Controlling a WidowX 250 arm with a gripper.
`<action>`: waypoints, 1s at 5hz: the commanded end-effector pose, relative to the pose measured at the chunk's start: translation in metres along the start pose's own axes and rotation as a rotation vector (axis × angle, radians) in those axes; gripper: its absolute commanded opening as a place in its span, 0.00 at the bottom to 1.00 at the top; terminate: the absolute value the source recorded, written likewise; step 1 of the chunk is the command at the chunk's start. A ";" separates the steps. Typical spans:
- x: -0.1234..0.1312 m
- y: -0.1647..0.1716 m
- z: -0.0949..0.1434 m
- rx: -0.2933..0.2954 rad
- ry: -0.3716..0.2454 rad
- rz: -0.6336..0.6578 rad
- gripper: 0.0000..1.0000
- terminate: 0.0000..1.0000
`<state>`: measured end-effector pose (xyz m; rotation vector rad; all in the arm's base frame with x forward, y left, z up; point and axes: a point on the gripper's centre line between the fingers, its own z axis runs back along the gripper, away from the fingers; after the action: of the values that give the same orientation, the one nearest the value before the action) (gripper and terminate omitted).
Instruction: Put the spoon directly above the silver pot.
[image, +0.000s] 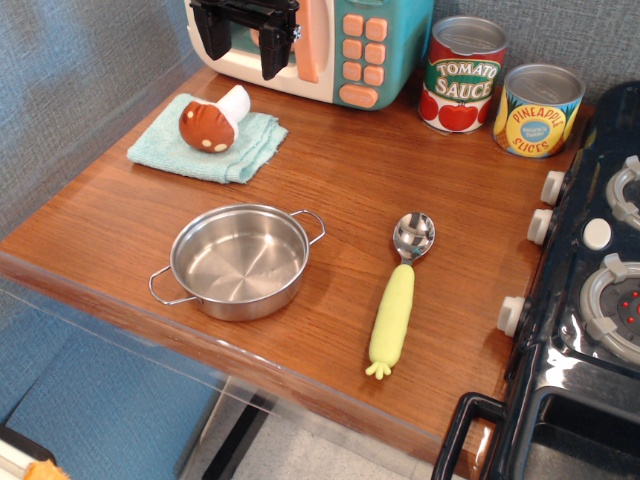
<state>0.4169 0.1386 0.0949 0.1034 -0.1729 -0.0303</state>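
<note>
The silver pot (239, 261) stands near the front left of the wooden table, empty, with two wire loop handles. The spoon (399, 293) lies flat to the right of the pot, its shiny bowl pointing away and its pale yellow-green handle pointing toward the front edge. My gripper (243, 40) hangs at the top of the view, in front of the toy microwave, far behind the pot and spoon. Its black fingers are apart and hold nothing.
A toy microwave (345, 45) stands at the back. A toy mushroom (212, 121) lies on a teal cloth (205, 145) at the back left. A tomato sauce can (461, 76) and a pineapple can (538, 110) stand back right. A toy stove (590, 290) borders the right edge.
</note>
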 end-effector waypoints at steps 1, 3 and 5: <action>0.000 0.000 0.000 0.000 0.000 0.000 1.00 0.00; -0.010 -0.029 0.021 -0.017 -0.079 -0.045 1.00 0.00; -0.050 -0.094 0.039 -0.041 -0.126 -0.172 1.00 0.00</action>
<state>0.3561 0.0400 0.0922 0.0612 -0.2195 -0.2117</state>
